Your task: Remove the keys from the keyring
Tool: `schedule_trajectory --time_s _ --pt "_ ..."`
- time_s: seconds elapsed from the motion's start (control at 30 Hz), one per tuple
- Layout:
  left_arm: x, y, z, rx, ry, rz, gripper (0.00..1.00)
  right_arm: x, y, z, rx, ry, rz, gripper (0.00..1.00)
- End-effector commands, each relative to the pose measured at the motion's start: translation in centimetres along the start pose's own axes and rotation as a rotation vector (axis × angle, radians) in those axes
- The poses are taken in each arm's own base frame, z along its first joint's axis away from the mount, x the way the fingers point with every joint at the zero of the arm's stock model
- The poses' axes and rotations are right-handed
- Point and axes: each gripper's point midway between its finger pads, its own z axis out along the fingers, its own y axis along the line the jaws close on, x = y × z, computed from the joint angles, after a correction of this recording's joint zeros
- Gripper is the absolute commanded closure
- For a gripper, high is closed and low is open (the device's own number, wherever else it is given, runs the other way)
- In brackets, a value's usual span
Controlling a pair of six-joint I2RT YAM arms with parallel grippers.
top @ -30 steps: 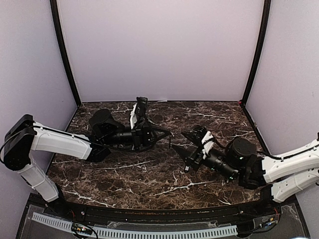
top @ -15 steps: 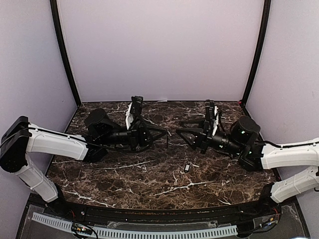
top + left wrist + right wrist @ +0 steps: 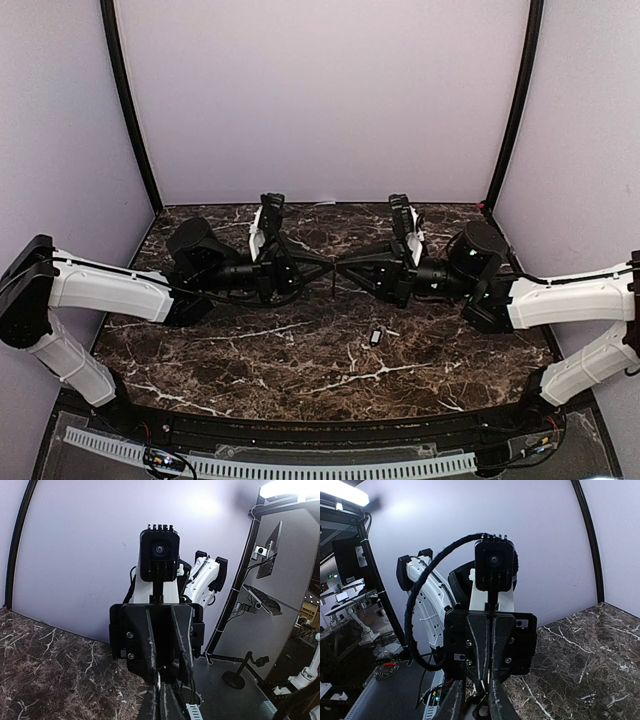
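Note:
In the top view my left gripper (image 3: 326, 268) and right gripper (image 3: 346, 270) meet tip to tip above the middle of the marble table (image 3: 250, 350). In the left wrist view my left gripper (image 3: 159, 685) is shut on the thin metal keyring (image 3: 158, 679). A thin dark piece (image 3: 335, 287), perhaps a key, hangs under the tips. In the right wrist view my right gripper (image 3: 479, 690) is nearly shut and closing. A small black fob piece (image 3: 376, 337) with a pale silvery bit (image 3: 392, 332) lies on the marble, in front of the right gripper.
Pale walls with black corner posts (image 3: 128, 110) close in the table on three sides. A black rail (image 3: 300, 432) runs along the near edge between the arm bases.
My right gripper left the small black piece on the marble, rose and swung left to meet the left gripper's tips. The left gripper stayed nearly still.

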Motion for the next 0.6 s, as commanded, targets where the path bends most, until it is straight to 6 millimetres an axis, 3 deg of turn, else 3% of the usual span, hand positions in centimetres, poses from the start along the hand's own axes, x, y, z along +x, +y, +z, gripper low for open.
schedule_trajectory --time_s 0.0,0.1,0.27,0.3,0.5,0.57 --pt "-1.1 -1.2 -0.3 0.023 -0.021 0.038 1.00 -1.8 0.5 0.4 -0.028 -0.042 -0.028 0.88" --pt "-1.0 -1.2 -0.3 0.029 -0.019 0.034 1.00 -1.6 0.2 0.3 -0.020 -0.042 -0.028 1.00" --pt "-1.0 -1.3 -0.2 0.035 -0.017 0.032 1.00 -1.6 0.1 -0.1 -0.001 -0.049 -0.037 1.00" --pt "-1.0 -1.3 -0.2 0.034 -0.017 0.031 0.97 -1.6 0.0 -0.2 0.006 -0.050 -0.040 1.00" --pt "-0.8 -1.1 -0.2 0.025 -0.015 0.024 0.49 -1.4 -0.6 -0.8 0.055 -0.014 -0.055 1.00" --pt "-0.8 -1.0 -0.3 0.018 -0.015 0.028 0.43 -1.3 -0.9 -1.0 0.077 0.004 -0.061 1.00"
